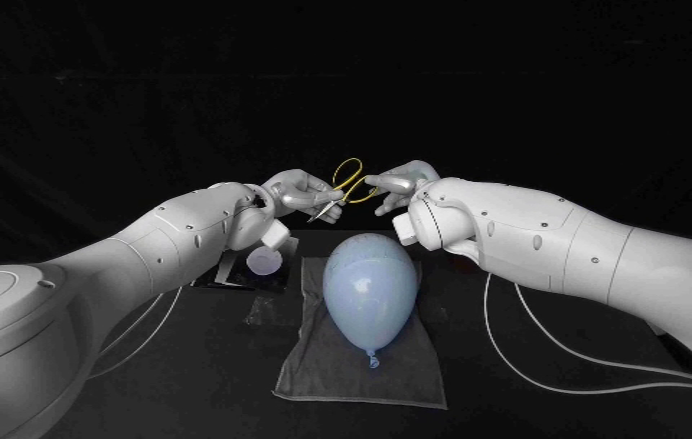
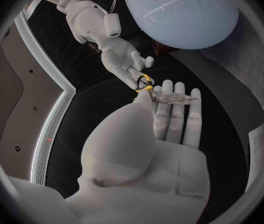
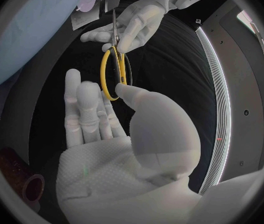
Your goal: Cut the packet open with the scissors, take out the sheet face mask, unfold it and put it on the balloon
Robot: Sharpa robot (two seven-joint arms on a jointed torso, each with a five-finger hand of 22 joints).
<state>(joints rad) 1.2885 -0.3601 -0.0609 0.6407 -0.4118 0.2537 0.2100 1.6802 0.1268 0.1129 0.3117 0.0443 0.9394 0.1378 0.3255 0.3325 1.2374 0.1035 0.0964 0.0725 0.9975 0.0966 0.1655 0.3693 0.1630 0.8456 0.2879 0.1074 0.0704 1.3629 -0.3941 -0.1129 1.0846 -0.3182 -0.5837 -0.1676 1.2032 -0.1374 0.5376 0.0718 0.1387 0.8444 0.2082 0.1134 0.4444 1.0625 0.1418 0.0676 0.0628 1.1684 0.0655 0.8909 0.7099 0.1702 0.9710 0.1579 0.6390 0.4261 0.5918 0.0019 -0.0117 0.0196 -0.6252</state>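
Over the black table (image 1: pixel 216 409), left hand (image 1: pixel 306 195) clamped on scissors (image 1: pixel 346 191), right hand touching their handles, blades (image 3: pixel 114 27) half-hidden.

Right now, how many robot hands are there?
2. The left hand holds the scissors by the blades; the right hand touches their yellow handles, beyond the balloon.

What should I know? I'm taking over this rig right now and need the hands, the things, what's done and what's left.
Left hand holds the scissors by the blades, raised behind the balloon.
Right hand: thumb at the yellow handle loop; grip unclear.
Balloon lies on a grey cloth; what looks like the packet lies beside it, under the left arm.
Done: scissors lifted.
Left: probably finish passing scissors to left hand, cut packet, take out mask, unfold it, put it on balloon.
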